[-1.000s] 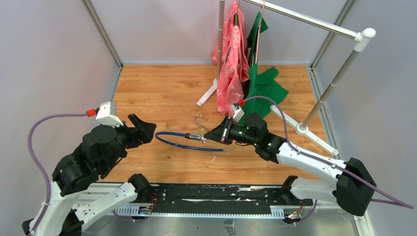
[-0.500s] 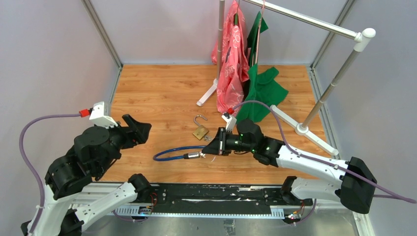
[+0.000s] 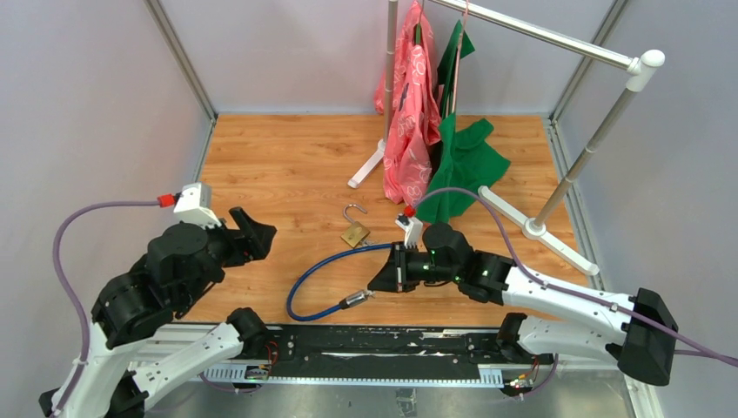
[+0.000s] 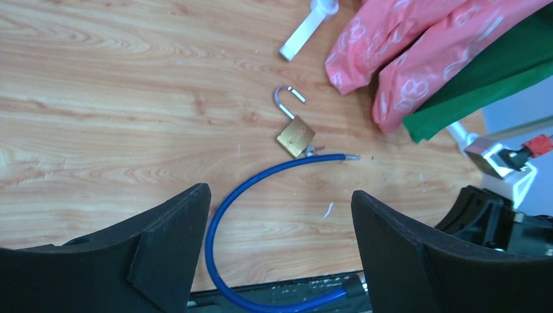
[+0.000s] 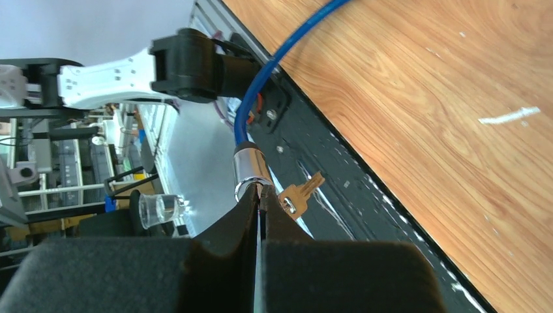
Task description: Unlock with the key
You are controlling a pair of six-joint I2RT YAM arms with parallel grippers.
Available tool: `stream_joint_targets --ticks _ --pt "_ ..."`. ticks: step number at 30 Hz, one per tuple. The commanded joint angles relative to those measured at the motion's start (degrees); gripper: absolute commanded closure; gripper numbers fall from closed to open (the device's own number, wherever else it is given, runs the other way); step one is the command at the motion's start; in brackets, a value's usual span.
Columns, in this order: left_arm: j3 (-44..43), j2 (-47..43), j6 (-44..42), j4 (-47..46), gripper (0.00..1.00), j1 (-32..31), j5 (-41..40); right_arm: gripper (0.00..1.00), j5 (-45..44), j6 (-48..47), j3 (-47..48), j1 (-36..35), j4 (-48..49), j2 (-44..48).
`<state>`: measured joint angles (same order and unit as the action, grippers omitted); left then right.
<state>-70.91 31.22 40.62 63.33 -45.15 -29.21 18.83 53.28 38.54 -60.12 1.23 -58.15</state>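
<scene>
A brass padlock (image 3: 354, 232) lies on the wooden floor with its shackle swung open; it also shows in the left wrist view (image 4: 297, 136). A blue cable (image 3: 318, 270) curves from beside the padlock to my right gripper (image 3: 374, 285). That gripper is shut on the key ring at the cable's metal end (image 5: 248, 171), over the near rail. A brass key (image 5: 297, 193) dangles from the ring beside the fingertips (image 5: 270, 212). My left gripper (image 3: 254, 233) is open and empty, left of the padlock and above the floor; the cable (image 4: 225, 208) passes to its right.
A clothes rack (image 3: 557, 42) stands at the back right with a pink garment (image 3: 412, 113) and a green one (image 3: 466, 157). Its white feet (image 3: 366, 165) rest on the floor near the padlock. A black rail (image 3: 374, 344) runs along the near edge.
My right gripper has moved from beside the padlock toward the near edge, dragging the cable's metal end into an arc. The padlock stayed put. My left gripper shifted slightly.
</scene>
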Motion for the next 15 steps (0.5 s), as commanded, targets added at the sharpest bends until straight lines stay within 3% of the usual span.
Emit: stream_joint_targets --ticks 1,15 --pt "3.87 1.69 -1.36 0.63 0.17 -0.29 2.12 1.0 -3.52 -1.92 -3.81 -0.43 -6.36 3.0" --pt "17.35 12.93 -4.33 -2.43 0.2 -0.29 2.69 1.0 -12.16 -5.11 -12.84 0.16 -12.62 11.73"
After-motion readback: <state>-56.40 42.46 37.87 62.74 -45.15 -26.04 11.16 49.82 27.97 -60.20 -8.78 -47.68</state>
